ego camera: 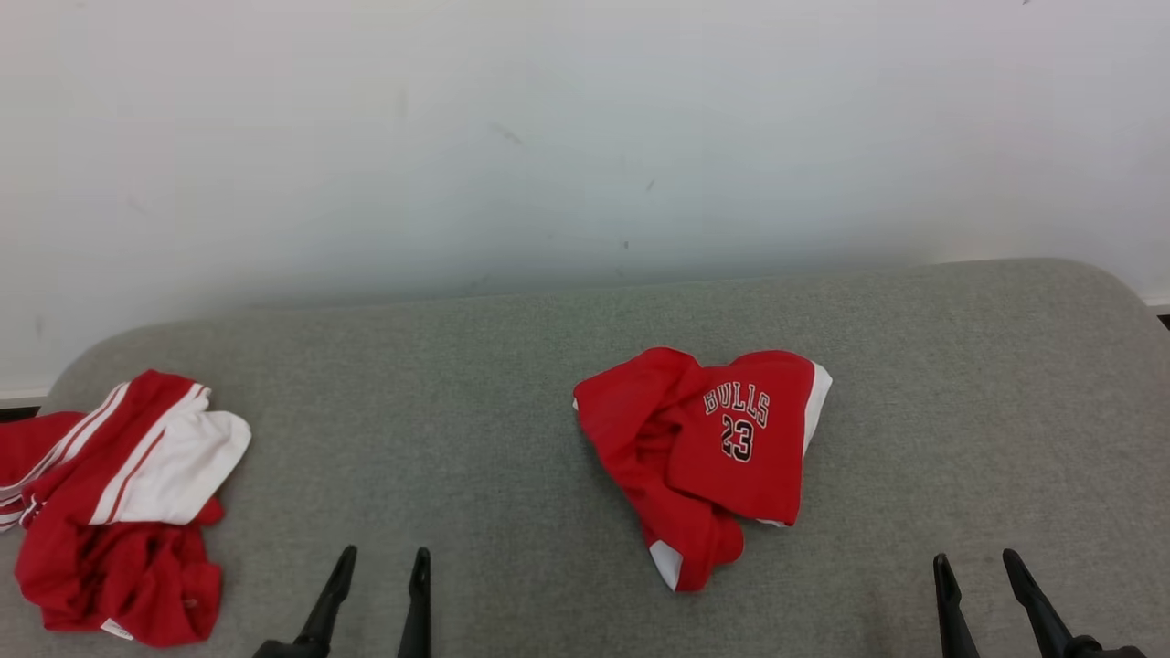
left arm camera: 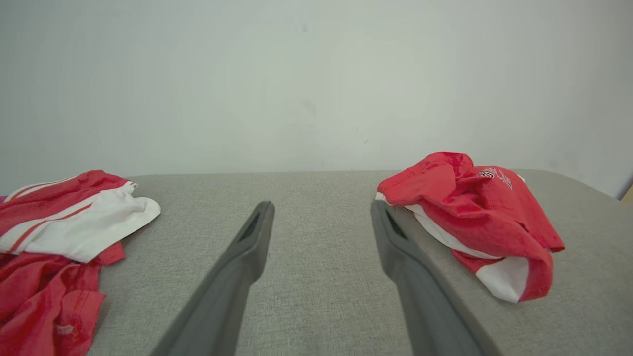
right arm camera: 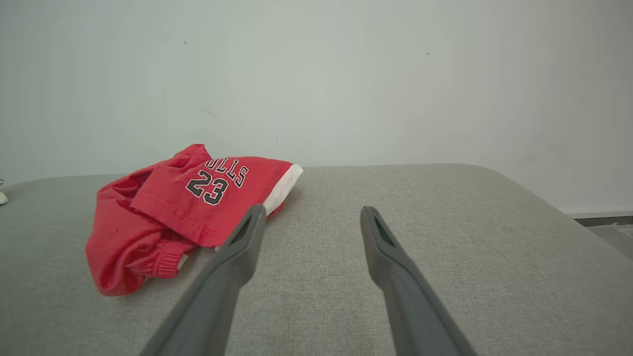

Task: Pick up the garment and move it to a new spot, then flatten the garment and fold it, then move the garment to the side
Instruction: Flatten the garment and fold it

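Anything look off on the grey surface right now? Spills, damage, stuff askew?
No spill or damage. The red Bulls 23 garment lies crumpled in the middle; a second red-and-white garment is heaped at the far left. The left gripper and right gripper are open, clear of cloth.

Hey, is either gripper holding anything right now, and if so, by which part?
Nothing is held. The left gripper and the right gripper are both open and empty, each apart from the crumpled red Bulls 23 garment.
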